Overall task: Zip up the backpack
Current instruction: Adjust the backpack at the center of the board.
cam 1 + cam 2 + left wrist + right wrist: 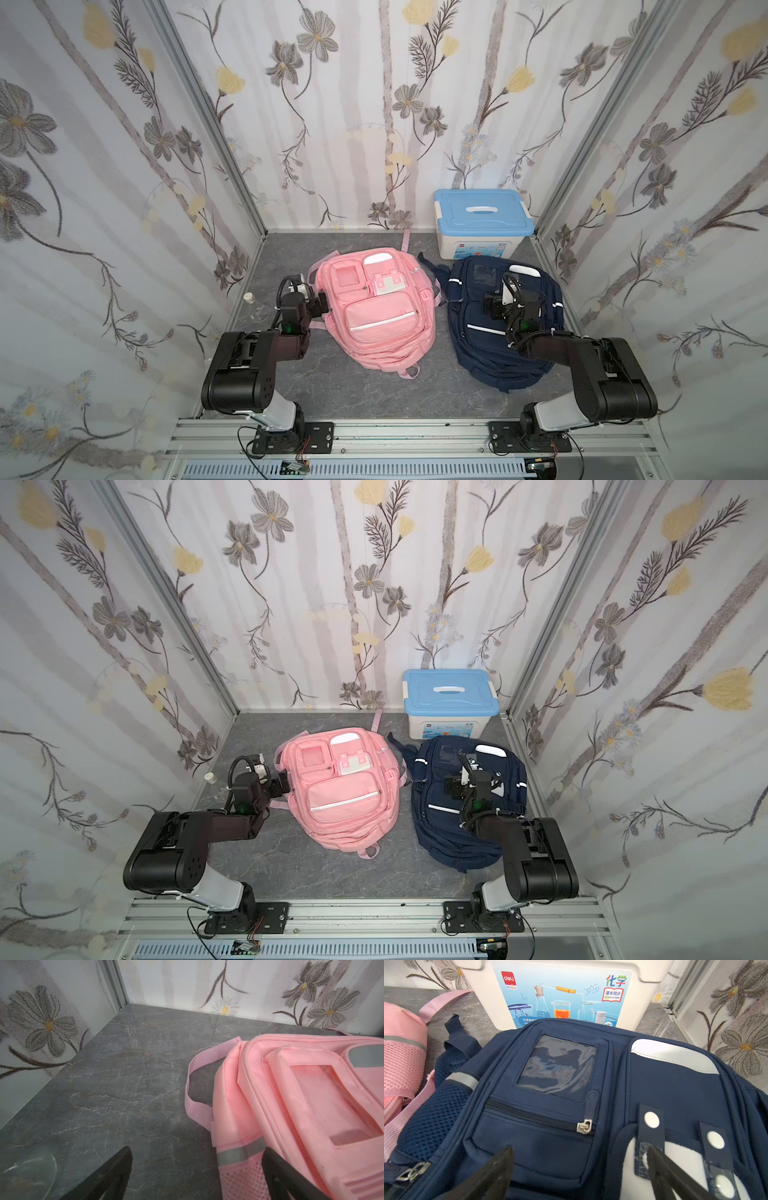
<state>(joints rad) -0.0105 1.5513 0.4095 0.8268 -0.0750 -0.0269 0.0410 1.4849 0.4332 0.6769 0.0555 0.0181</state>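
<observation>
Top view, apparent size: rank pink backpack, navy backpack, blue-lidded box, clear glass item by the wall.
1-2. pink backpack and navy backpack: about alike, and the right arm covers part of the navy one, so no ranking.
3. blue-lidded box, though it sits farther back.
4. clear glass item.

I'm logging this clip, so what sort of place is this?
Likely a robot test booth: left arm and right arm bolted to a metal rail, wallpapered panels boxing in a grey tabletop, and a pink backpack and navy backpack laid out.
</observation>
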